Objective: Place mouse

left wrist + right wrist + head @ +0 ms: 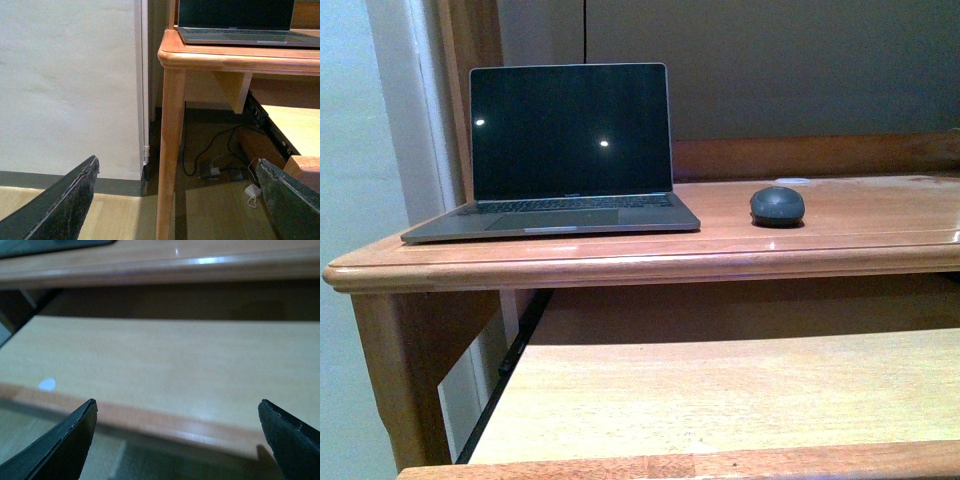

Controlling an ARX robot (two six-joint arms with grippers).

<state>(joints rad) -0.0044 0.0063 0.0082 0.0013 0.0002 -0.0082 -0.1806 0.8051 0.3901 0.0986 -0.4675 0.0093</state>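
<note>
The mouse [777,205] is seen in the front view lying flat on the top of the bench [620,262], to the right of the open laptop [560,150] and apart from it, somewhat farther back than the laptop's near edge. It is touched by nothing, and neither arm is shown in that view. The left gripper [176,160] is held with its fingers spread wide and nothing between them. It is low and out to the left of the bench, where the bench leg [170,150], a pale wall [65,85] and some cables [215,150] on the floor are faced. The right gripper [176,401] is likewise spread and empty, and is placed low before the near lip of the pull-out shelf [165,355] that sits under the bench top. Since the mouse is not held and both arms are well apart from it, the step in hand is judged to be either the very beginning, before any reach, or the end, with the mouse already set down beside the laptop. Which of the two applies cannot be settled from these views. If a pick-up is called for, the right arm is judged the better placed. It would have to be raised clear of the shelf and over the rounded bench edge, then carried far and slightly right. The spread fingers would be lowered on either side of the mouse's domed body. A low hold on the sides would be needed, as the smooth top is likely to slip from a high pinch.
</note>
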